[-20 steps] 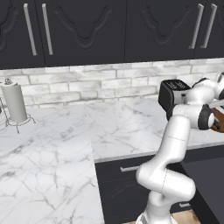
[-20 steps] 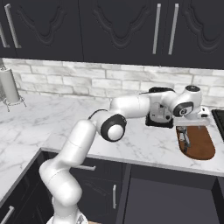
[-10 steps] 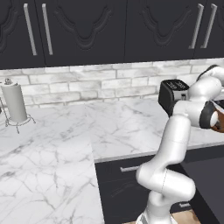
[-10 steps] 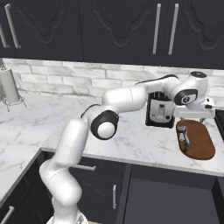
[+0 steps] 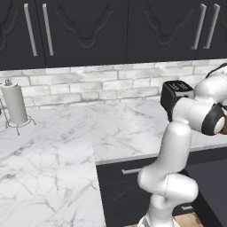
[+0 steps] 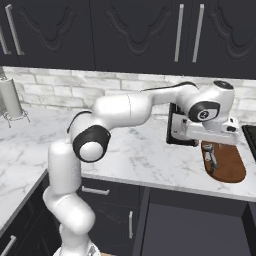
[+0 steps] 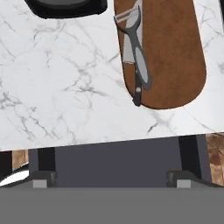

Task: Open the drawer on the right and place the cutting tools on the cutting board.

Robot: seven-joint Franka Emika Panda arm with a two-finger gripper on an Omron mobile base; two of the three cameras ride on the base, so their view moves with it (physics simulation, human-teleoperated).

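The reddish-brown cutting board (image 7: 175, 52) (image 6: 227, 165) lies on the marble counter, right of the toaster. Both cutting tools rest on its left part: a knife (image 7: 127, 49) with a silvery blade, and a thinner grey utensil (image 7: 142, 65) lying across it. In the right base view they show as one small grey cluster of cutting tools (image 6: 211, 156). My gripper (image 7: 111, 180) (image 6: 212, 142) hovers above the board's near left end, open, with nothing between its fingers. Below the counter edge the drawer (image 7: 113, 153) (image 6: 195, 222) stands pulled out, its dark grey inside showing.
A black-and-silver toaster (image 6: 176, 127) (image 5: 176, 95) (image 7: 65, 6) stands just left of the board, partly behind my hand. A paper towel holder (image 5: 15, 104) (image 6: 10, 100) stands far left by the brick backsplash. Dark upper cabinets (image 6: 130, 30) hang overhead.
The hand has lifted away from the tools on the board and the arm's elbow has swung up and left. The jaws stay wide apart. The tools have not moved.
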